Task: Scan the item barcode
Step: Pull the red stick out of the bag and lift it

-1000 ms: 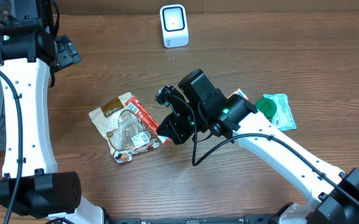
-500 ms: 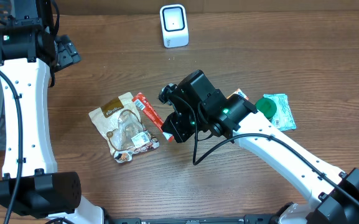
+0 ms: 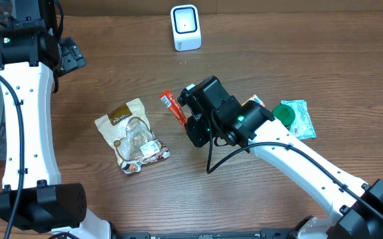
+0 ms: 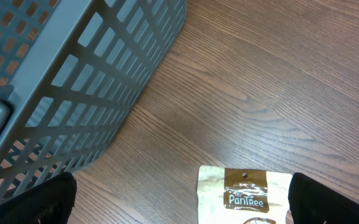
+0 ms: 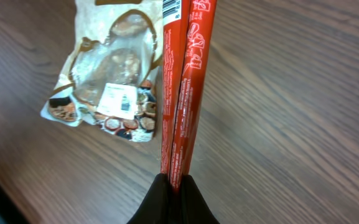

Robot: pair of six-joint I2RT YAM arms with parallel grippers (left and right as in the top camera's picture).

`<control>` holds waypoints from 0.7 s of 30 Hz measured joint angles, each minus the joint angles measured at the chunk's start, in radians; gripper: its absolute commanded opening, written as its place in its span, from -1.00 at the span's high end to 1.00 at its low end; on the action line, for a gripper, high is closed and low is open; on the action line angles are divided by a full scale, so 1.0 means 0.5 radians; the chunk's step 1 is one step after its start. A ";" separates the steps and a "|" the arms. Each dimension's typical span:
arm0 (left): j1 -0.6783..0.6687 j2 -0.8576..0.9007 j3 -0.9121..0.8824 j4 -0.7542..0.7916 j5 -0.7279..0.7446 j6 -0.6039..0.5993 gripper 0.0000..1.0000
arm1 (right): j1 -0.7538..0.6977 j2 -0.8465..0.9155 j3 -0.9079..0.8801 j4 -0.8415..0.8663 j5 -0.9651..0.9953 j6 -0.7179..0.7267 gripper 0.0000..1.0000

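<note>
Slim glossy red packet (image 5: pixel 180 93), woodgrain table (image 5: pixel 291 93)

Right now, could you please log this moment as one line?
right gripper: shut on long red snack packet | left gripper: open, empty | white barcode scanner: packet not yet presented

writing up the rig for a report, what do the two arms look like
Both the left arm and the right arm have smooth white links between boxy black joint housings, each with a small green light. A thin black cable runs loose along each arm. The wrist views show plain black fingers.
</note>
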 measured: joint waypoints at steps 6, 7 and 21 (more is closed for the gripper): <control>0.000 0.000 0.000 0.000 0.000 0.000 -0.99 | -0.001 0.000 0.000 0.008 0.051 -0.001 0.93; 0.000 0.000 0.000 0.001 0.000 0.000 -0.99 | -0.001 0.000 0.000 0.016 0.054 0.000 0.93; 0.000 0.000 0.000 0.000 0.000 0.000 -1.00 | 0.000 0.000 0.000 0.235 0.327 -0.204 0.93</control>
